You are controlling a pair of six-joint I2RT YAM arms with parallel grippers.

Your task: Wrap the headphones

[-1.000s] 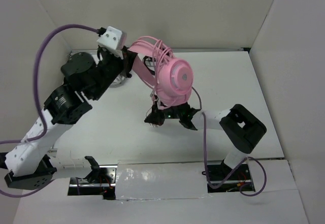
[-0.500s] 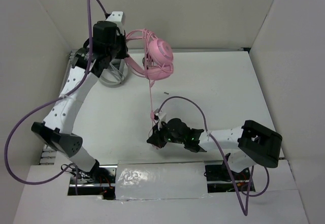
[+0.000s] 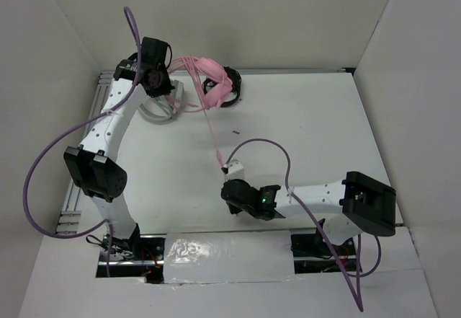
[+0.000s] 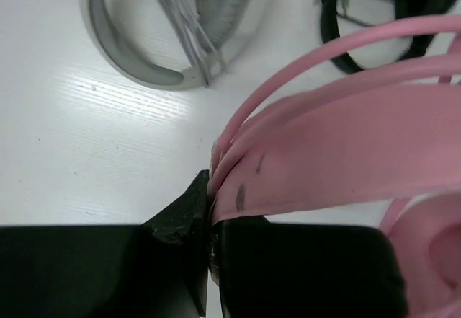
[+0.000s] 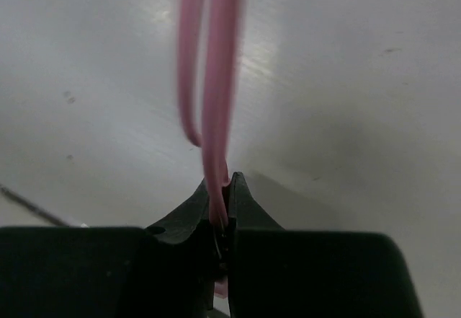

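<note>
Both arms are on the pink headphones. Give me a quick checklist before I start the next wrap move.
1. Left gripper shut on the headphones at the headband: ok.
2. Right gripper shut on the cable: ok.
3. Cable runs unsnagged from headphones to right gripper: ok.
4. Headphones clear of the grey-white headphones and black headphones: cannot tell.
5. Cable's free end located: cannot tell.

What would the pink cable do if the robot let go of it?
Probably flop down: the pink cable only looks straight because the right jaws pinch it taut. It looks thin and smooth, so it may slip. The headband seems stiffer, since it holds a curve.
</note>
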